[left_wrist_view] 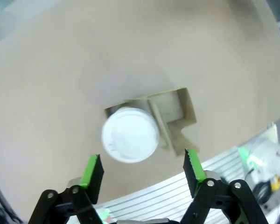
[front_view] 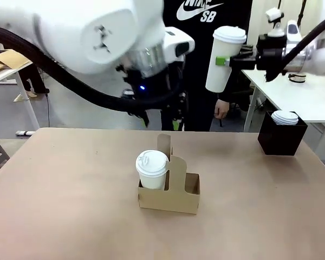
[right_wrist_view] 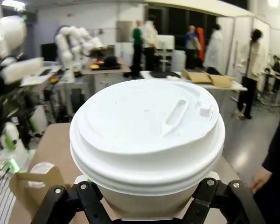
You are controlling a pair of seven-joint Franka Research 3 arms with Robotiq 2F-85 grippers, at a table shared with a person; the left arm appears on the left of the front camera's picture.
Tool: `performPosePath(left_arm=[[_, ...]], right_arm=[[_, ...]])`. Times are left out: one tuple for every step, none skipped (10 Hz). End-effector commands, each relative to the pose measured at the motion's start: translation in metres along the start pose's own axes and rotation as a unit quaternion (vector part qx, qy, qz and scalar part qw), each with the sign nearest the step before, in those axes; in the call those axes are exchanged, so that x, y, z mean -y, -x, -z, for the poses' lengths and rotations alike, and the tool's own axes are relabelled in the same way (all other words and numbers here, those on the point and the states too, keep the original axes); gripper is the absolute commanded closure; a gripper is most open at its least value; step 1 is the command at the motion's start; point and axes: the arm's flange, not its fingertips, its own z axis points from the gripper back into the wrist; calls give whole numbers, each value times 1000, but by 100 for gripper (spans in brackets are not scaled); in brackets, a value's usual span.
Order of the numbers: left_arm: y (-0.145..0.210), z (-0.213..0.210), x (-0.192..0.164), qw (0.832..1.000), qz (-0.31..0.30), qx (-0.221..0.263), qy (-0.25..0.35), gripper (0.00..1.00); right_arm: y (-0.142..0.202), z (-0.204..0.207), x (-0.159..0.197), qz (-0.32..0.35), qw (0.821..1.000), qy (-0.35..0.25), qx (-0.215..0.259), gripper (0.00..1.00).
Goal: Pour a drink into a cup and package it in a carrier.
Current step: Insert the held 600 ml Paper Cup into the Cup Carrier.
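Carrier [front_view: 170,192] is being seen mid-table [front_view: 70,189], handle upright, long side running roughly left-right in the front view. One lidded cup [front_view: 151,169] is being held in its left slot, axis vertical, lid up. It looks fully seated, but the base is being hidden by the carrier wall.

Left gripper [left_wrist_view: 142,170] is being held above that cup and pointed straight down, fingers [left_wrist_view: 92,171] spread wide, nothing between them, lid not touched.

A second cup [front_view: 223,59] is being held in the air by the right gripper [front_view: 230,60], right of and well above the carrier. Lid is up and the axis is being tilted slightly, bottom toward the carrier side. The jaws are being clamped on its side wall.

Black box [front_view: 281,140] with spare lids [front_view: 285,116] is being seen at the table's far right.
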Motion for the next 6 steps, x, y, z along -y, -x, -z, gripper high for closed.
performPosePath(left_arm=[[29,-13,-62,990,140,-3,24,0],[38,-15,-90,985,167,17,40,0],[52,-18,-129,971,221,46,74,0],[63,-9,-151,964,242,62,89,0],[76,3,-169,957,263,76,98,0],[85,12,-185,955,263,93,103,0]], right_arm=[[26,8,-23,-31,997,-64,5,19],[38,15,-33,-38,996,-85,8,19],[50,28,-48,-47,991,-124,13,19],[60,36,-60,-49,987,-155,14,19],[71,38,-70,-42,984,-173,21,19],[79,37,-76,-28,983,-179,20,19]])
